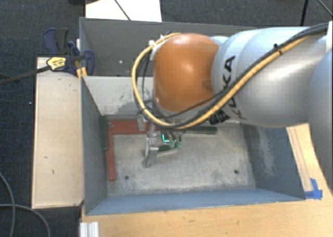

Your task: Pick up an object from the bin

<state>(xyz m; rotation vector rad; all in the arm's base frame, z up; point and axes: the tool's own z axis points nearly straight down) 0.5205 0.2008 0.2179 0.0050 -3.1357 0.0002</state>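
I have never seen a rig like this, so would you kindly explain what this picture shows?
A single camera looks down into a grey metal bin from above, slightly to one side. The large silver robot arm, with an orange cover at its wrist, reaches in from the right to pick one thing out. Its gripper hangs low over the bin floor, next to a small green object. A red-brown L-shaped piece lies along the floor's left side. I cannot tell whether anything is held.

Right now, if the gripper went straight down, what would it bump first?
Probably the bin's bare grey floor. The gripper points down just left of a small green thing, but depth is unclear.
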